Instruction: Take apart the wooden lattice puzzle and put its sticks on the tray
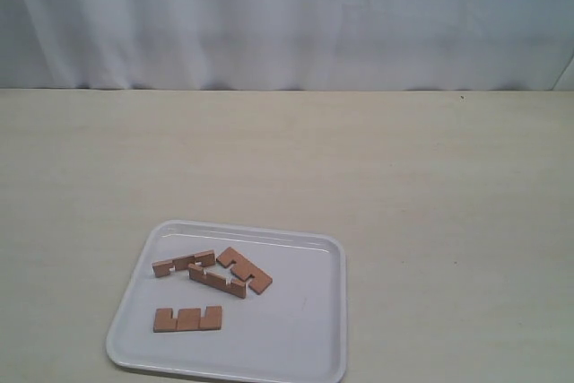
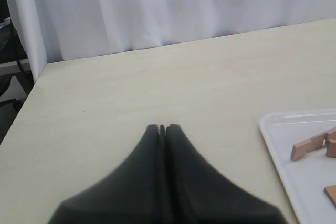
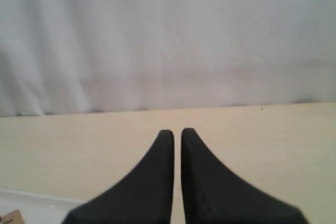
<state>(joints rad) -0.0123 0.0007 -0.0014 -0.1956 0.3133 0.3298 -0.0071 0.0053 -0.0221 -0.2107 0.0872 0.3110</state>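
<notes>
On tray [image 1: 300,334], exterior only: four sticks [image 1: 186,318]

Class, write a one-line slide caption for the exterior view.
Four notched wooden sticks lie on the white tray, three clustered, one apart, on a pale table.

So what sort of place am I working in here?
Probably a lab-style test bench rather than a home: a pale tabletop, a plain white curtain hung as a backdrop, and a white tray holding notched wooden sticks.
</notes>
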